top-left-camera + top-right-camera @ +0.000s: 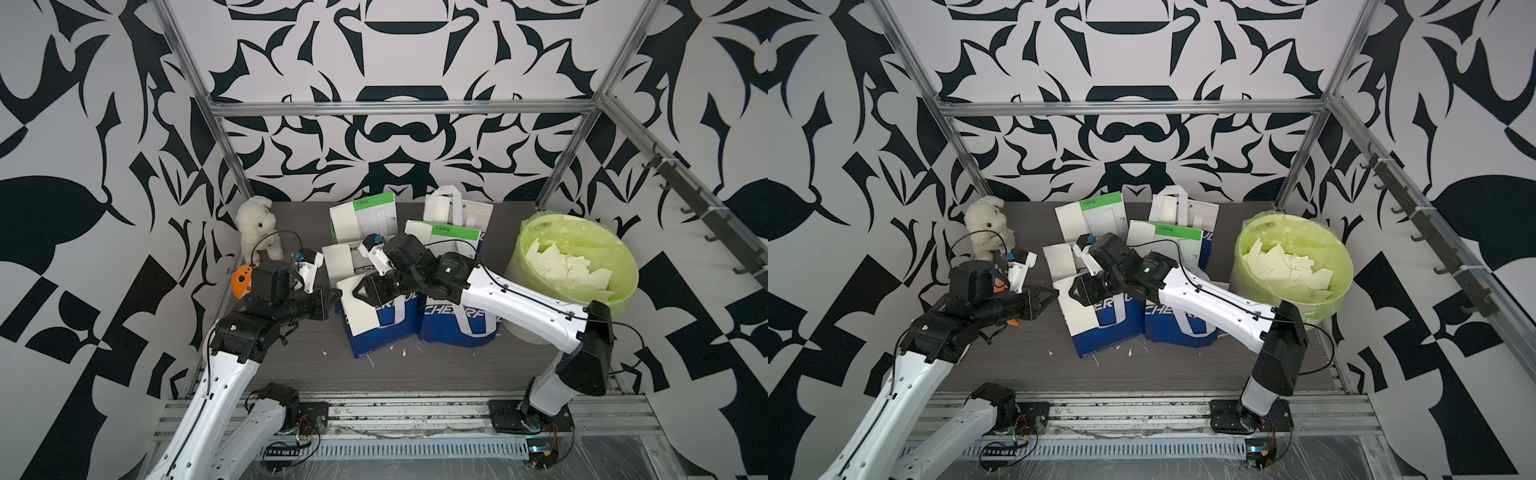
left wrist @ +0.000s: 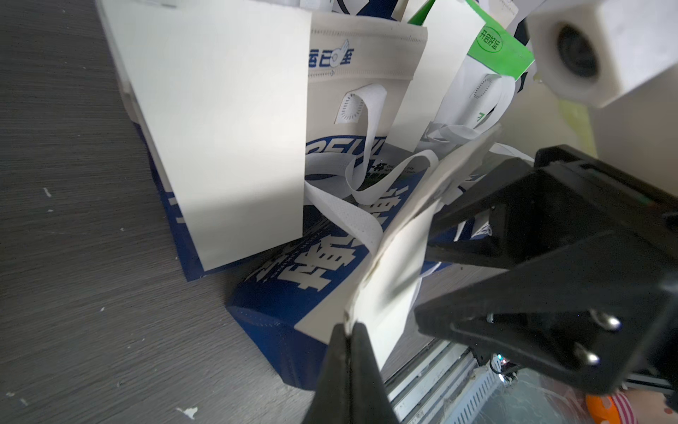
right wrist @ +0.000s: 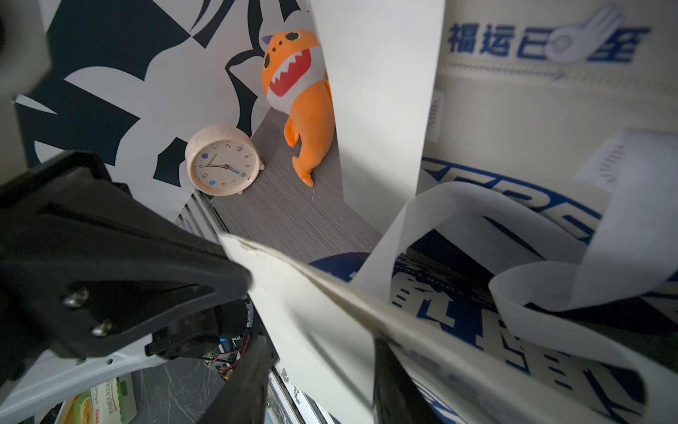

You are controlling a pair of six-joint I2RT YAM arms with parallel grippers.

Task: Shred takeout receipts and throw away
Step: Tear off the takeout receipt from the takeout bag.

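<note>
Pinching receipt against front bag.
Clamped tight on receipt edge with left gripper; straddling it with right gripper, jaws partly apart; torn pieces in bin.

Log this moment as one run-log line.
left gripper: shut on receipt edge | right gripper: open around same receipt | bin: torn pieces inside

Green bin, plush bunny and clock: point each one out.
green bin (image 1: 590,233): in a top view, inner wall.
plush bunny (image 1: 252,218): in a top view, head.
clock (image 3: 222,164): right wrist view, dial.
</note>
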